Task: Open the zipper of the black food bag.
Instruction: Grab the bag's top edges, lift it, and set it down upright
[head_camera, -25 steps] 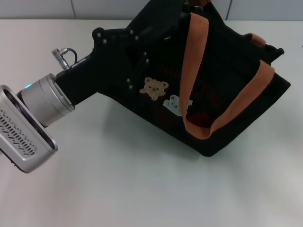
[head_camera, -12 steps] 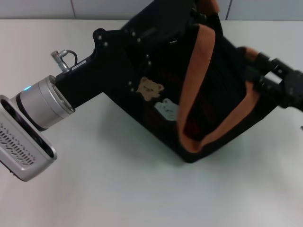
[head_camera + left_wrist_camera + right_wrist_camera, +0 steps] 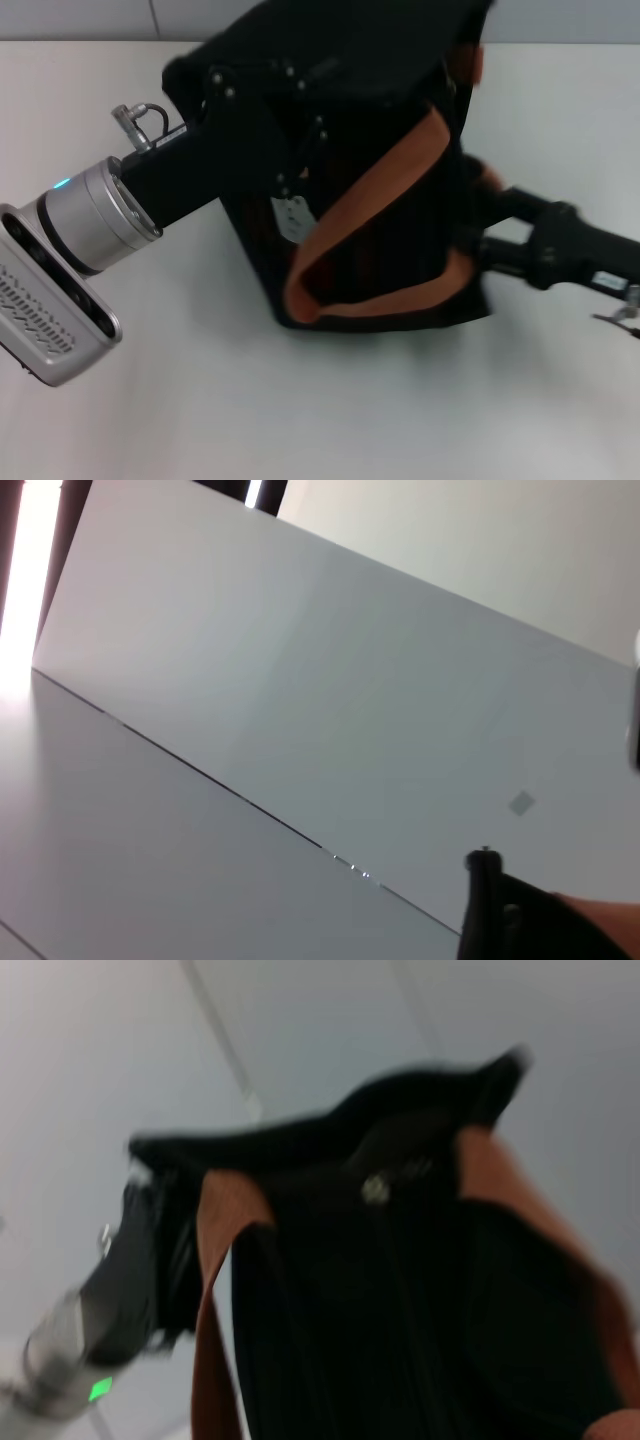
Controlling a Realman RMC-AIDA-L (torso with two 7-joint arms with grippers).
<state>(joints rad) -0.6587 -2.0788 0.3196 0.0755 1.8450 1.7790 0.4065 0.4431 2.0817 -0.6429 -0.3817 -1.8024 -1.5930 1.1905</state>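
The black food bag [image 3: 380,110] lies tipped on the white table [image 3: 300,400], its orange-brown handles [image 3: 372,186] looping toward me and a white patch [image 3: 290,216] on its left face. My left gripper [image 3: 290,140] grips the bag's upper part, its tips hidden in the black fabric. From the right, my right gripper [image 3: 487,238] meets the bag's right side. In the right wrist view the bag [image 3: 420,1310] fills the middle and bottom of the frame, blurred. A small silvery pull tab [image 3: 375,1189] shows at the head of the zipper [image 3: 400,1290]. I cannot make out the zipper in the head view.
The left arm's silver wrist [image 3: 95,215] and camera housing [image 3: 45,300] reach over the table's near left. A grey wall [image 3: 100,18] runs along the table's far edge. The left wrist view shows mostly wall, with a black and orange corner of the bag [image 3: 530,920].
The bag has swung round and risen at its left end, turning the bear patch out of sight. The right arm has come in from the right to the bag's side.
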